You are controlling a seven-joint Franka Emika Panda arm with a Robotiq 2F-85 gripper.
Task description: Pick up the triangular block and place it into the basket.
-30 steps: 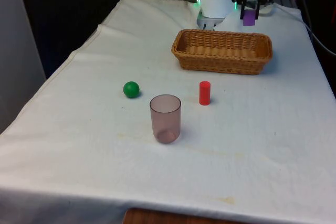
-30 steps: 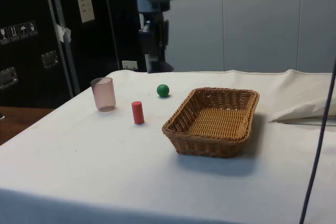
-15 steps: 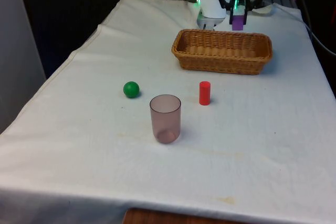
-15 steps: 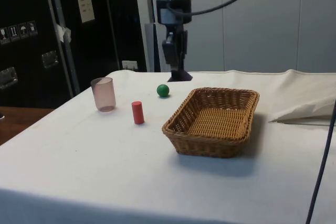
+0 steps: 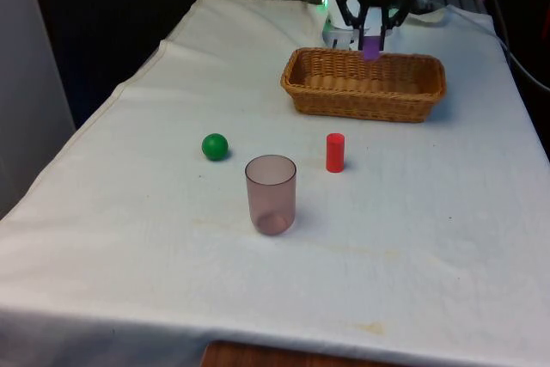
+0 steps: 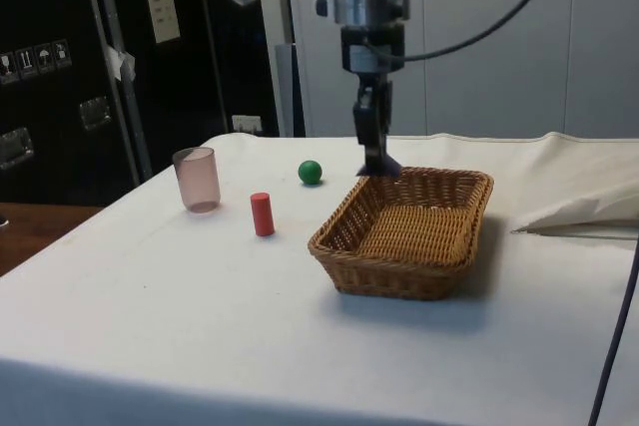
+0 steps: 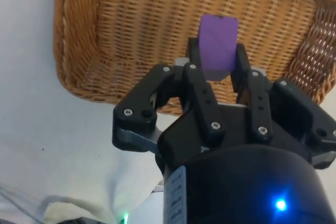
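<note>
My gripper (image 5: 371,40) is shut on a purple triangular block (image 5: 371,46) and holds it above the inside of the wicker basket (image 5: 365,99). In the side view the gripper (image 6: 374,152) hangs over the basket's (image 6: 399,276) far corner, the block (image 6: 379,165) showing dark at its tip. In the wrist view the purple block (image 7: 217,45) sits between the two fingers (image 7: 194,66), with the woven basket floor (image 7: 131,30) beneath it.
On the cloth in front of the basket stand a red cylinder (image 5: 335,152) and a translucent pinkish cup (image 5: 271,194). A green ball (image 5: 215,146) lies toward the front view's left. The cable-side table edge lies at the front view's right.
The gripper has carried the purple block toward the front view's left and downward, from high up on the basket's front side to above its inside.
</note>
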